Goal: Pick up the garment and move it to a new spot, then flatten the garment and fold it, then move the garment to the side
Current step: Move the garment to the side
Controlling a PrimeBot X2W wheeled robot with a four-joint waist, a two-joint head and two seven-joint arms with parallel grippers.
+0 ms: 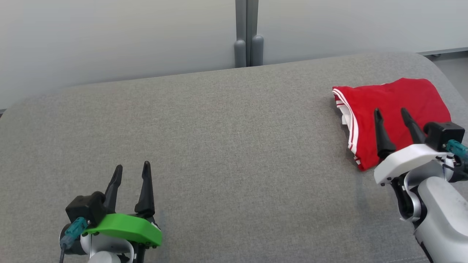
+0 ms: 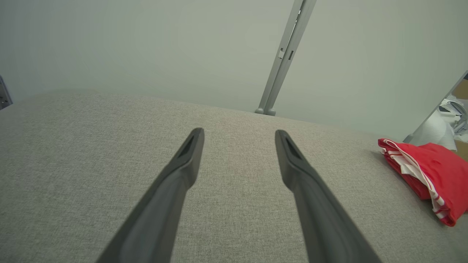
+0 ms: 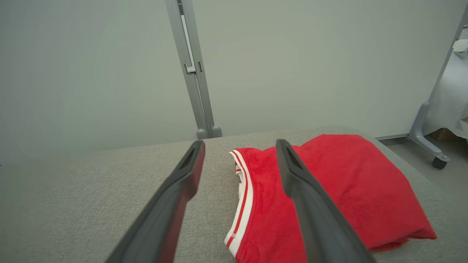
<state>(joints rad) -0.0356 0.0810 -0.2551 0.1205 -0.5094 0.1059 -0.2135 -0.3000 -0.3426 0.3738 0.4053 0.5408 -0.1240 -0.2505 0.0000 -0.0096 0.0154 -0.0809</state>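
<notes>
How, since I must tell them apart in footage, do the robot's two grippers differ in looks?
The left gripper has two long dark tapering fingers, a black block, a bright green shell and a teal cable connector. The right gripper is alike, but its shell is white, on a pale grey forearm.

A broad surface (image 1: 219,146) covered in grey woven fabric is spread across the scene, its rounded far edge set just in front of a grey upright post (image 1: 247,36). One thing is laid directly on it: a red garment (image 1: 395,98), folded into a compact bundle and placed right of the post and nearer than it, close to the surface's right end. White-and-red striped trim is shown along the garment's edge turned toward the post's side, where the folded layers are stacked.
</notes>
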